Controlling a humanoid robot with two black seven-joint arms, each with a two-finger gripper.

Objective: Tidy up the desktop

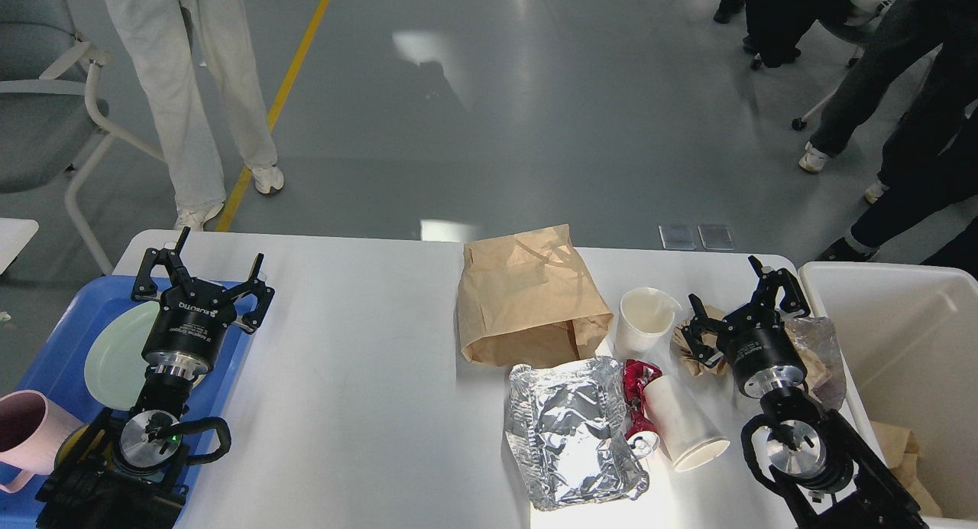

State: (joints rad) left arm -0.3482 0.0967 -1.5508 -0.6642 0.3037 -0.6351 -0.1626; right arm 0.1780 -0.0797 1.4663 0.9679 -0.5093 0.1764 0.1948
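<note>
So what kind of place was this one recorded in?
Probably a robotics lab or test hall: a glossy grey floor with a yellow line, people standing around, and a white desktop staged with rubbish beside a white bin.

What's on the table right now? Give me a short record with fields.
surface: white desktop
middle: brown paper bag, foil wrapper
cups: one upright, one on its side
left side: blue tray holding pale green plate
right side: white bin
left gripper: open, empty
right gripper: open, empty
</note>
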